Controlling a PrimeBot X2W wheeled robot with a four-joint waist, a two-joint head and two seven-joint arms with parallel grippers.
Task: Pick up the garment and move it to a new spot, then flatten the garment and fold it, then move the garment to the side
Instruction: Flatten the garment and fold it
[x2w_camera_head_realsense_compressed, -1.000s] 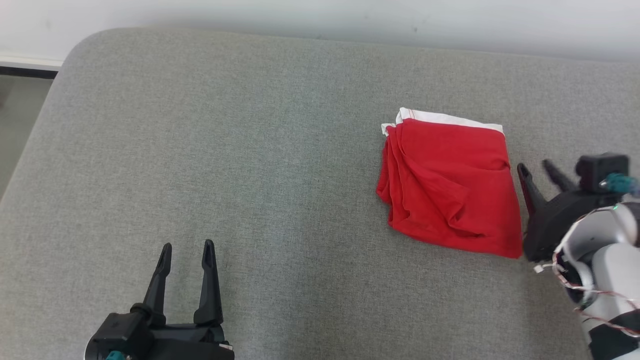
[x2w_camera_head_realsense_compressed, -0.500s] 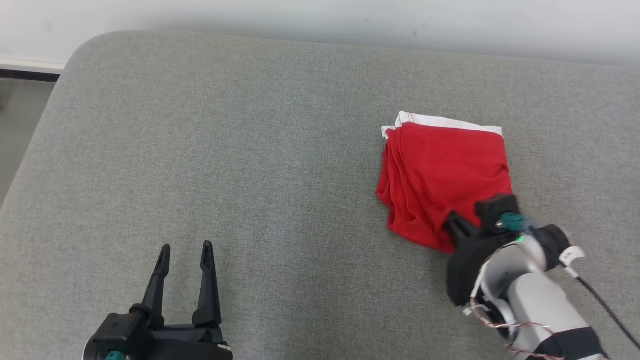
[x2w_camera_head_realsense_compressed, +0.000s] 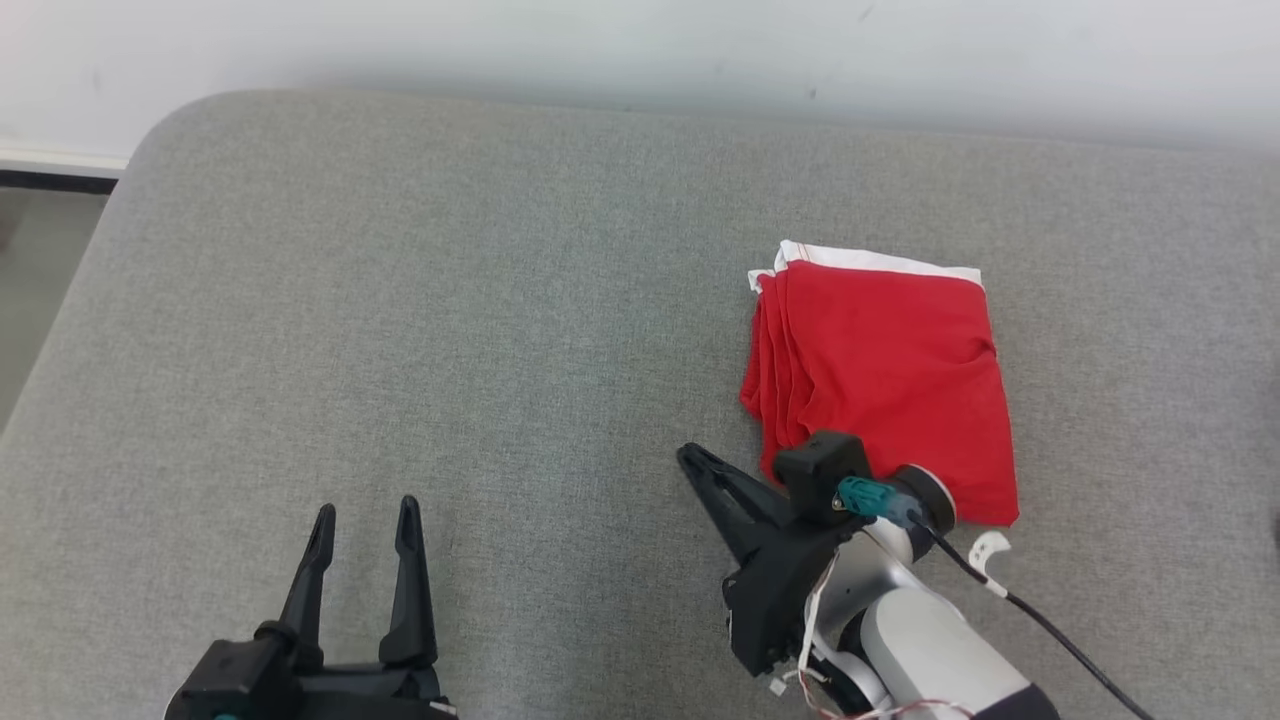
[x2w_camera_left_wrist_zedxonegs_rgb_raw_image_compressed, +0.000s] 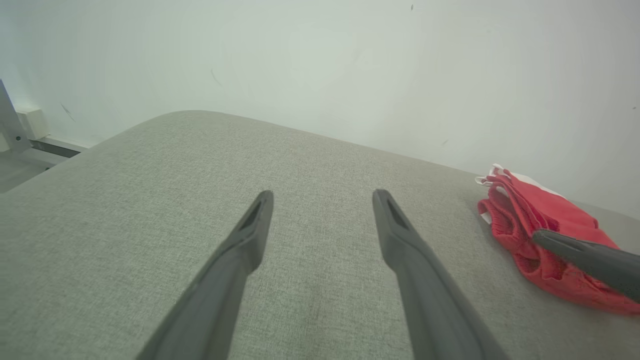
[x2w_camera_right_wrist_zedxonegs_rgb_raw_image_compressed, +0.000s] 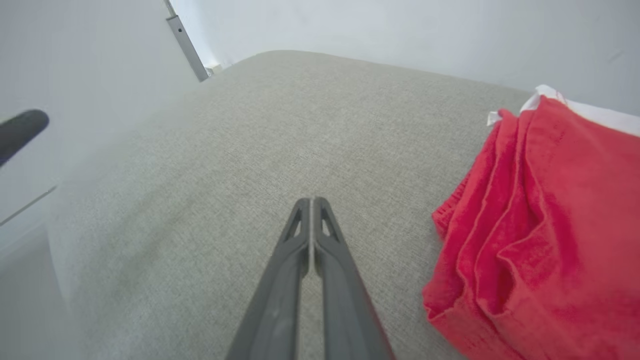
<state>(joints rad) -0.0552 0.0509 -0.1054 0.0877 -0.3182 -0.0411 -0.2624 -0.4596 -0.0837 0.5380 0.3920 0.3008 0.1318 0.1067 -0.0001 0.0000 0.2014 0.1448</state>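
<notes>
Your right arm (x2w_camera_head_realsense_compressed: 930, 650) reaches in from the lower right of the head view. Its pale forearm angles up and leftward, and its wrist sits in front of the garment's near-left corner. Your right gripper (x2w_camera_head_realsense_compressed: 697, 463) points up-left, its two long dark fingers pressed together with nothing between them. Your left gripper (x2w_camera_head_realsense_compressed: 366, 508) sits at the lower left, fingers spread wide and empty, pointing away from you. Beneath both is a grey woven cushion (x2w_camera_head_realsense_compressed: 400, 300) with a rounded far-left corner. The garment (x2w_camera_head_realsense_compressed: 885, 370) is soft red cloth folded into a rough square, with a white band (x2w_camera_head_realsense_compressed: 880, 260) along its far edge. It lies just right of the right gripper's fingers, its layered folds facing them.
</notes>
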